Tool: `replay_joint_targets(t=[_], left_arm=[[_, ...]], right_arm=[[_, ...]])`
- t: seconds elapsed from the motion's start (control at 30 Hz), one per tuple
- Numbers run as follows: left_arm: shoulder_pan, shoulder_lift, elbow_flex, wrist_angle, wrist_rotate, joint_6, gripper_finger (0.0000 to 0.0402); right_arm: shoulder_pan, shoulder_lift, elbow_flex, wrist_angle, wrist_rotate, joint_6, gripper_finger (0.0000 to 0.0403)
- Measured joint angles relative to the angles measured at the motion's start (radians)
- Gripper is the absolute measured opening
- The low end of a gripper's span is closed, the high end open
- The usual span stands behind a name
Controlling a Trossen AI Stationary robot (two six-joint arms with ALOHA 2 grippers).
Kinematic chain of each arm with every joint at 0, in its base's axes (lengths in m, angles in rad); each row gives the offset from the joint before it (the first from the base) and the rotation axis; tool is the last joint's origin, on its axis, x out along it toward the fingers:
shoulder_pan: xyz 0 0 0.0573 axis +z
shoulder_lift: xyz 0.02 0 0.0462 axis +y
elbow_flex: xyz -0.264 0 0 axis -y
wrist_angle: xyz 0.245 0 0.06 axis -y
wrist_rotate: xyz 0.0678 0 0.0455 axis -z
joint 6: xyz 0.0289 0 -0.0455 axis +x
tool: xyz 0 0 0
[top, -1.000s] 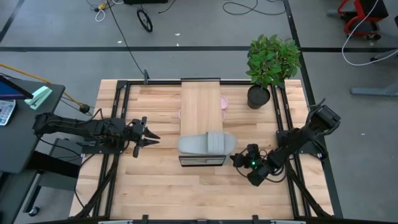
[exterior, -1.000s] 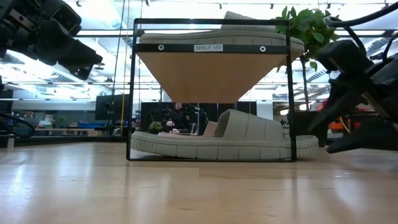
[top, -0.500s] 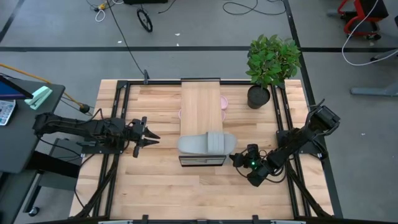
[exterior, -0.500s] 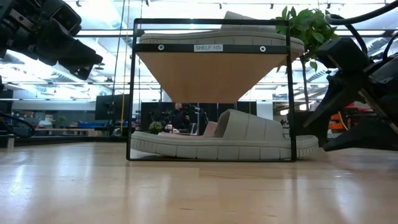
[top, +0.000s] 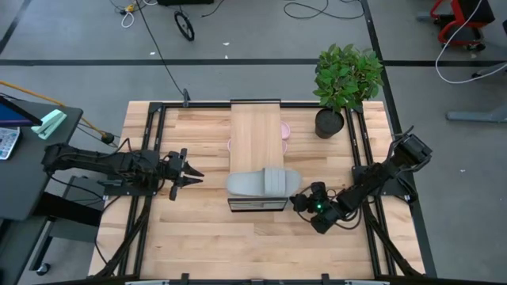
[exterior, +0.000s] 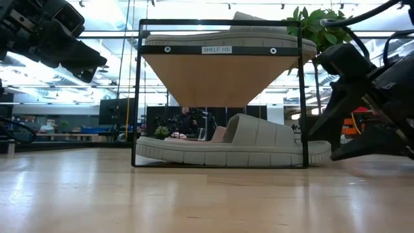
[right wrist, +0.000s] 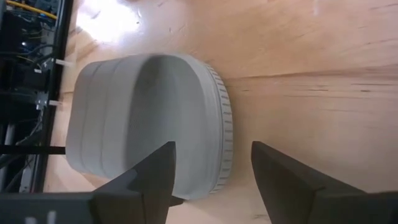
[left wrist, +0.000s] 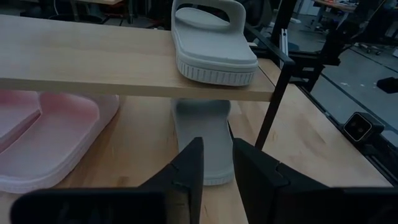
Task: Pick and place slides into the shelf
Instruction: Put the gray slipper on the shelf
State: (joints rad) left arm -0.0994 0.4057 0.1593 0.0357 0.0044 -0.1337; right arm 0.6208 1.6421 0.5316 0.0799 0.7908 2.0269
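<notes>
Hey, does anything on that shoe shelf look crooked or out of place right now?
Yes. The grey slide on top lies crosswise on the shelf, its right end overhanging the plank's edge. The grey slide underneath also pokes out past the frame's posts. The pink slides below look tidy.

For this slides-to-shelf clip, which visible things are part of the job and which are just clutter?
Job:
shelf
grey slide on top plank
grey slide on the table under it
pink slides under the shelf
right gripper, open, by the lower grey slide
left gripper, waiting left of the shelf

Clutter:
potted plant
</notes>
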Motion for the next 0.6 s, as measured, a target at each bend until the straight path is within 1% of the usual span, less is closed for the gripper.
replay_joint_targets(t=[0.27, 0.37, 0.47, 0.53, 0.6], left_arm=[[0.0, 0.0, 0.0, 0.0, 0.0, 0.0, 0.0094], [0.0, 0.0, 0.0, 0.0, 0.0, 0.0, 0.0091], [0.0, 0.0, 0.0, 0.0, 0.0, 0.01, 0.009], [0.0, 0.0, 0.0, 0.0, 0.0, 0.011, 0.0091], [0.0, 0.0, 0.0, 0.0, 0.0, 0.012, 0.0093]], right_arm=[[-0.037, 0.0, 0.0, 0.001, -0.035, -0.04, 0.0215], [-0.038, -0.001, 0.0, 0.001, -0.04, -0.054, 0.0205], [-0.038, -0.001, 0.0, 0.002, -0.052, -0.064, 0.017], [-0.038, -0.001, 0.001, 0.002, -0.058, -0.068, 0.013], [-0.038, -0.001, 0.001, 0.001, -0.06, -0.068, 0.008]])
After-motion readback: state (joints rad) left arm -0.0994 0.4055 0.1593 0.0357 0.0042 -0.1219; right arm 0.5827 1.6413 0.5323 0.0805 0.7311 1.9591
